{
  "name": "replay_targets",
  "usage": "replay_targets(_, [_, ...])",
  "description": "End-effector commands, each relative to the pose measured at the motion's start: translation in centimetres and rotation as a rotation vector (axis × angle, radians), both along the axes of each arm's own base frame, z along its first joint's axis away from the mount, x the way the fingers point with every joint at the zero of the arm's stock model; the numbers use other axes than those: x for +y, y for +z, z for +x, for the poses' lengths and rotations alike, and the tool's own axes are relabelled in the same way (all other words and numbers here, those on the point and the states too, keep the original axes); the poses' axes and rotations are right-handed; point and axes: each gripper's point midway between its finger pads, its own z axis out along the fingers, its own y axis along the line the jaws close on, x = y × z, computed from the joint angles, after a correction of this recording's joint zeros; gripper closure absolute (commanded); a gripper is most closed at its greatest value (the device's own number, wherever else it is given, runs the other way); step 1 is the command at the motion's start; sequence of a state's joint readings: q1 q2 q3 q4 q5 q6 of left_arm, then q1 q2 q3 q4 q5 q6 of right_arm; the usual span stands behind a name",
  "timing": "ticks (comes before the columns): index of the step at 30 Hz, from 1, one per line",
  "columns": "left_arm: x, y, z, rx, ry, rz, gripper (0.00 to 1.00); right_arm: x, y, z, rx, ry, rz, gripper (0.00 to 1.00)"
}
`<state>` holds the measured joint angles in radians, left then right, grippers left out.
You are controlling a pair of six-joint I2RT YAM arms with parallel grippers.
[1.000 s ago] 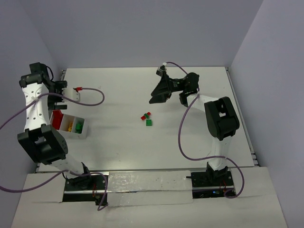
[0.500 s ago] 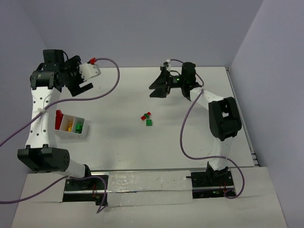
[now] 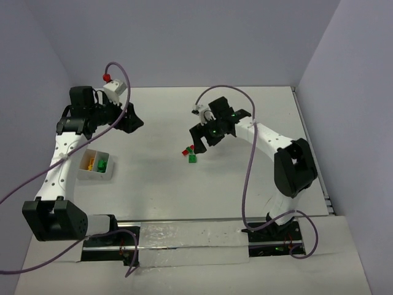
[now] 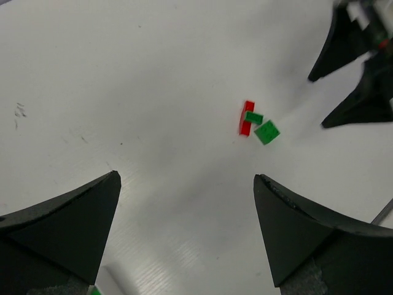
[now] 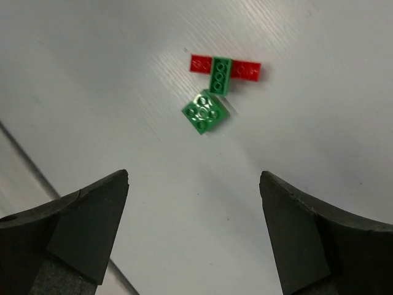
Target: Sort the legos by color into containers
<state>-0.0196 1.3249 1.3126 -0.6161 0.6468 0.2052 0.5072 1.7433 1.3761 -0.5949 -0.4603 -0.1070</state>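
Right wrist view: with your right hand (image 5: 194, 178) open and empty, centre on the small green square plastic brick (image 5: 206, 111) before descending.

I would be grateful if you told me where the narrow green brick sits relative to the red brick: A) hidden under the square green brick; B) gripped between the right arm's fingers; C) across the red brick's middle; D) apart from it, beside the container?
C: in the right wrist view the narrow green brick lies crosswise over the middle of the red brick, with the square green brick close beside them.
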Motion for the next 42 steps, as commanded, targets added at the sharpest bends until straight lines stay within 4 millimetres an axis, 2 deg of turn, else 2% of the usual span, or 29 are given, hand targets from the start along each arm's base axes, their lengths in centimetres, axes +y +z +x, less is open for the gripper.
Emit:
replay_targets(1, [-0.6, 6.1, 0.9, -0.147, 0.147, -0.155, 0.01, -2.0, -3.6, 0.2, -0.031, 0.003, -0.209, 0.06])
replay_targets(6, [2.1, 5.0, 1.4, -0.146, 0.32, -0.059, 0.01, -0.4, -6.4, -1.5, 0.043, -0.017, -0.258, 0.1])
replay_targets(9, [2.7, 3.9, 1.1, -0.121, 0.342, -0.023, 0.01, 0.6, -7.2, -2.3, 0.058, -0.011, -0.256, 0.12])
replay_targets(13, [2.2, 3.0, -0.3, -0.116, 0.281, 0.005, 0.01, 1.9, -7.7, -2.4, 0.044, 0.009, -0.25, 0.12])
replay_targets(16, [0.9, 2.6, -1.9, -0.137, 0.172, 0.0, 0.01, 2.6, -8.3, -2.0, 0.03, 0.011, -0.251, 0.13])
replay_targets(22, [0.6, 1.1, -1.9, -0.087, 0.187, -0.012, 0.01, 3.3, -9.0, -1.1, 0.026, -0.027, -0.271, 0.14])
replay_targets(24, [-1.5, 0.3, -3.0, -0.071, 0.1, -0.019, 0.01, 3.1, -9.1, -1.1, 0.03, -0.038, -0.278, 0.13])
replay_targets(25, [-1.7, -0.1, -3.1, -0.069, 0.092, -0.014, 0.01, 3.1, -8.9, -1.0, 0.024, -0.038, -0.275, 0.13])
replay_targets(27, [-4.2, -2.2, -3.9, -0.032, 0.037, 0.036, 0.03, 2.5, -8.4, -1.4, 0.018, -0.037, -0.264, 0.12])
replay_targets(31, [-8.1, -5.5, -4.3, 0.037, -0.021, 0.051, 0.1, 1.1, -8.0, -1.8, 0.037, -0.053, -0.253, 0.11])
replay_targets(32, [-8.1, -5.7, -4.1, 0.036, -0.008, 0.063, 0.11, 0.8, -7.8, -1.6, 0.034, -0.061, -0.251, 0.11])
replay_targets(33, [-9.4, -6.7, -4.1, 0.051, -0.015, 0.07, 0.14, 0.3, -8.0, -1.7, 0.039, -0.068, -0.256, 0.11])
replay_targets(35, [-10.5, -8.0, -3.6, 0.09, 0.035, 0.063, 0.17, -0.6, -8.0, -1.4, 0.042, -0.092, -0.256, 0.11])
replay_targets(40, [-11.5, -9.7, -2.6, 0.113, 0.043, 0.057, 0.21, -1.9, -8.4, -1.3, 0.052, -0.121, -0.269, 0.11])
replay_targets(42, [-13.4, -10.4, -2.9, 0.097, 0.013, 0.09, 0.25, -3.1, -8.9, -1.4, 0.093, -0.151, -0.26, 0.11])
